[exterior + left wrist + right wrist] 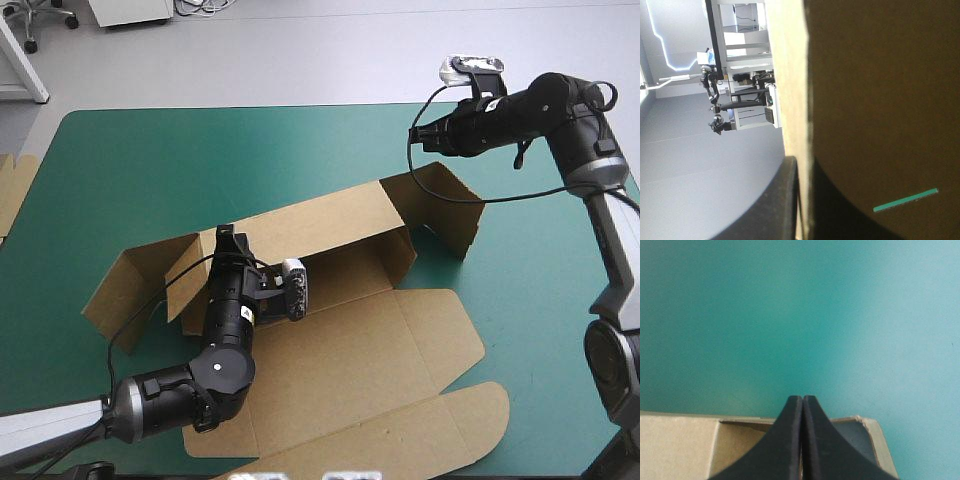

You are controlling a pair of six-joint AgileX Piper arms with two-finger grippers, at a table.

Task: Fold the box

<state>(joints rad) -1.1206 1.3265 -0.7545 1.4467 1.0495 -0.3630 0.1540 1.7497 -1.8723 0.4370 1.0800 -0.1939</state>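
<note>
box point(340, 350) sits half-built mid counter point(150, 160), back wall up, lid flat, left hand point(228, 243) pinching a raised wall at its left end, right hand point(428, 133) pressed together and empty by the right flap, so I'd guess next that wall needs tucking in squarely

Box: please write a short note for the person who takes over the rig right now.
Left gripper: shut on the box, on raised board near its left end.
Right gripper: shut, empty, above the right flap.
Box: far wall, left flap and right flap up; the rest flat, nearer the robot.
Done: far wall raised.
To do: both flaps splay outward, not tucked; near panels not yet folded.
</note>
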